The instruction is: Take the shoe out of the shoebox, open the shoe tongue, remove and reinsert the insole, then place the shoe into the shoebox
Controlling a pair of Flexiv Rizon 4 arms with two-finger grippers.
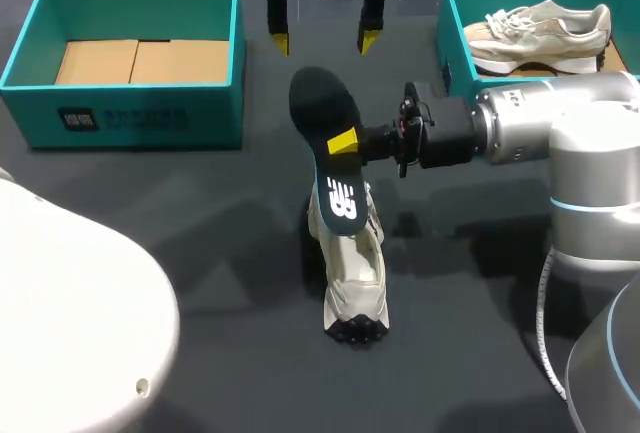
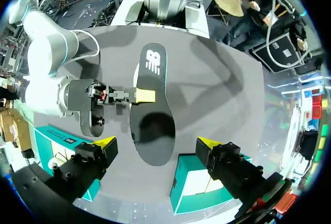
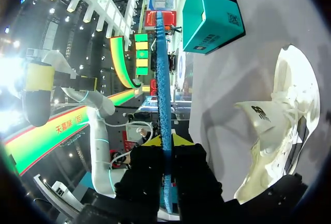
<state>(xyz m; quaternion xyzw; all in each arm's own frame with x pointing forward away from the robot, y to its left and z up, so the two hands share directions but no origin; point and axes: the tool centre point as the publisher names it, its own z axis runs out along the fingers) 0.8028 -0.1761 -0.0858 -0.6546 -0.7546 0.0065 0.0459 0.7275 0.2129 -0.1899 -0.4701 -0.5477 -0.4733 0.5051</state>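
Shoe sits on the table just under your right gripper. Insole is clamped by one edge in that gripper. The grip is thin, so it may twist or slip during reinsertion. Left gripper hangs spread and empty beyond the insole and risks clipping it if lowered.

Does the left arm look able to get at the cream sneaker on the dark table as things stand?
Probably not cleanly: the black insole, clamped in the right gripper, hangs between the open left gripper and the cream sneaker, covering the end nearest that gripper.
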